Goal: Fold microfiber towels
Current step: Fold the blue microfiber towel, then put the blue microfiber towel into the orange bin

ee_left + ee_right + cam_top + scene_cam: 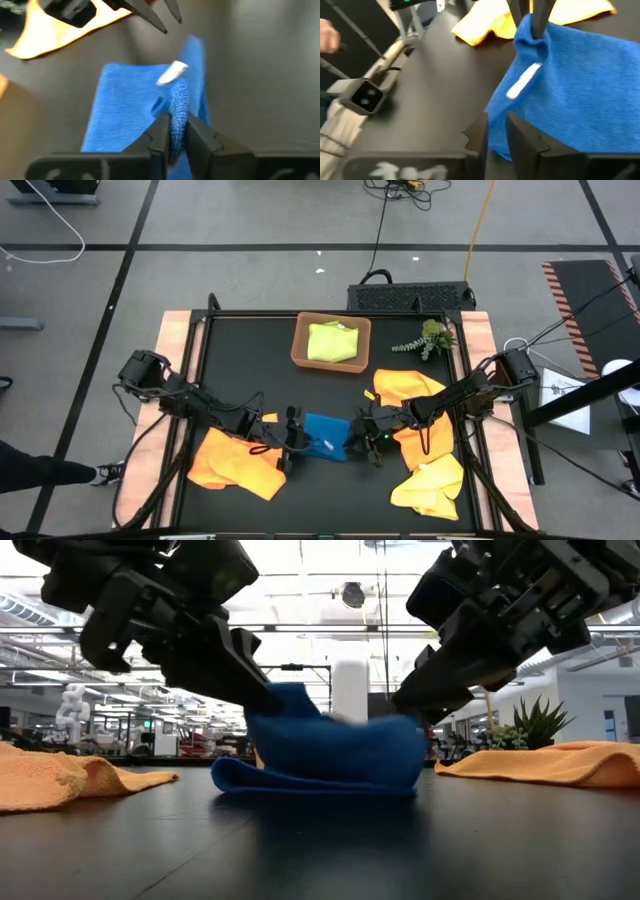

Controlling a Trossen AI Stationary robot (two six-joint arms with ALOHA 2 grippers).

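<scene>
A blue microfiber towel (325, 436) lies doubled over at the table's near middle, with its lower layer (300, 783) on the tabletop and a white tag (172, 73) on it. My left gripper (292, 438) is shut on its left end and my right gripper (358, 436) is open near its right end. Both slant down toward it. An orange towel (236, 464) lies crumpled at the near left. Another orange towel (408, 394) and a yellow one (430, 485) lie at the right. A lime green towel (332, 342) lies folded in the brown tray (300, 350). My left gripper pinches a raised, bunched edge of the blue towel (176, 107) between its two fingers, slanting down from the table's left. That end stands up off the table (285, 705); the towel's lower part rests on the tabletop. My right gripper is open by the blue towel's opposite edge (496, 114), holding nothing, slanting down from the table's right. The cloth is slack, humped up at that end (400, 735), and its bottom layer lies on the table.
A small green plant sprig (428, 340) lies at the far right beside the tray. The black tabletop (250, 370) shows bare between the tray and the blue towel. A person's shoe (105, 473) shows off the table's near left.
</scene>
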